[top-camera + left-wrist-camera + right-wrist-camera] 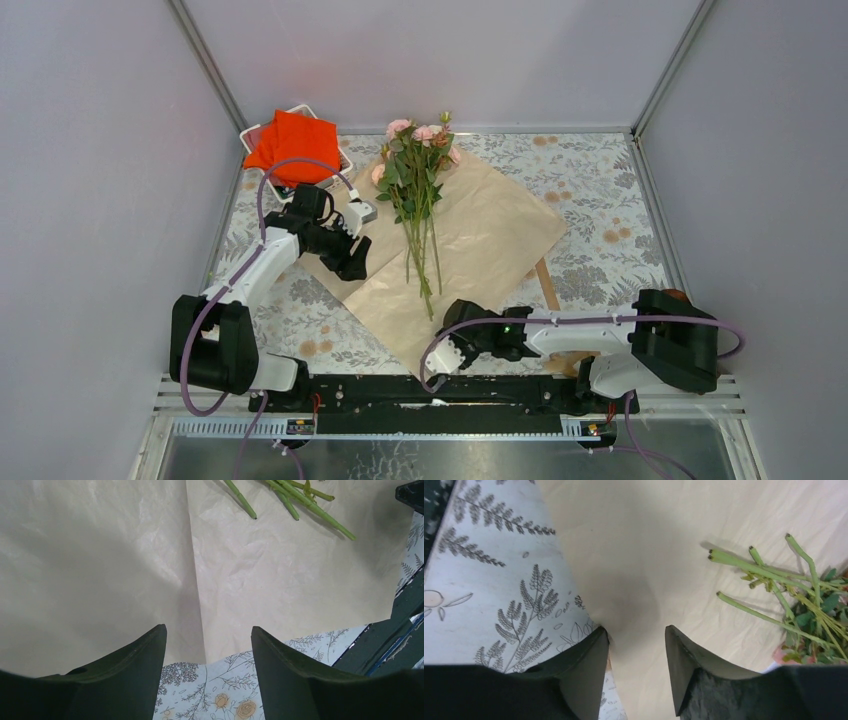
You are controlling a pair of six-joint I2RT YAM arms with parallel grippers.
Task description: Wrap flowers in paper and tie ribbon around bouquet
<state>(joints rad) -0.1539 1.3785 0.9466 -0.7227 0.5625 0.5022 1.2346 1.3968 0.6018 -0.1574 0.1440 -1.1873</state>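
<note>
1. While the paper lies flat on the flower-patterned table, tan face up and turned like a diamond, the flowers rest along its middle; pink heads sit at the sheet's 12 o'clock edge, and the thin green stems run down toward 6 o'clock.
2. There's the left gripper, above the paper's 9 o'clock edge; its jaws stand apart with nothing between them; from its wrist you see the sheet's edge and a long crease just past the fingertips, with cut stem ends farther on.
3. The right gripper is down at the 6 o'clock corner; jaws apart, the paper's edge running into the gap between the fingers, which aren't pressed onto it; stem ends lie off at its 10 o'clock.
4. The ribbon, a narrow tan strip, lies on the table at 4 o'clock, just beside the paper's edge; neither gripper touches it.
5. At 10 o'clock, an orange-red cloth fills a white basket in the far corner.
</note>
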